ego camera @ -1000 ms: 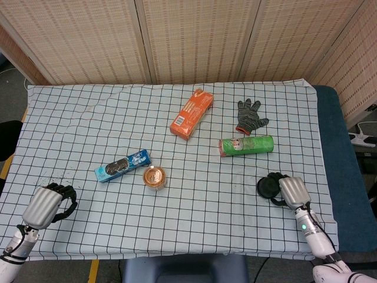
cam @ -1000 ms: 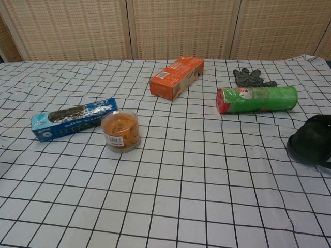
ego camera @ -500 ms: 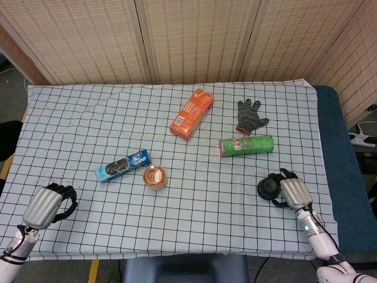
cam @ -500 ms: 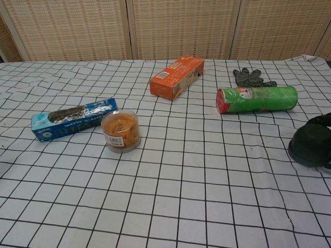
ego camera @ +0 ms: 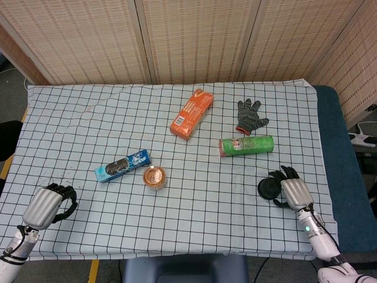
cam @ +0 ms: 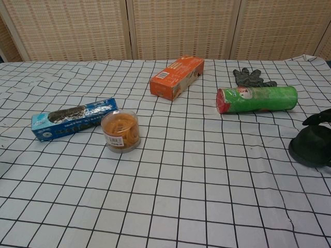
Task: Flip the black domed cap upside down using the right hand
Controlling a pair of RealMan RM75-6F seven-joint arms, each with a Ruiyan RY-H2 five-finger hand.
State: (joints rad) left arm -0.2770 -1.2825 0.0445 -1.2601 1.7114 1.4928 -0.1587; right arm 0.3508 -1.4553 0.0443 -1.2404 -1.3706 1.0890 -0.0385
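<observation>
The black domed cap lies on the checked cloth near the front right, seen in the chest view as a dark dome resting flat on its rim. My right hand sits just right of it, fingers spread and lifted off the cap, holding nothing. My left hand rests at the front left corner with its fingers curled in and nothing in them; the chest view does not show it.
A green tube can lies just behind the cap, with a grey glove beyond it. An orange box, a blue biscuit pack and a small orange-lidded tub stand mid-table. The table's right edge is near my right hand.
The cap, already down on the cloth a second ago, still lies there. The right hand's fingers have spread and come off it. The left hand has not moved.
</observation>
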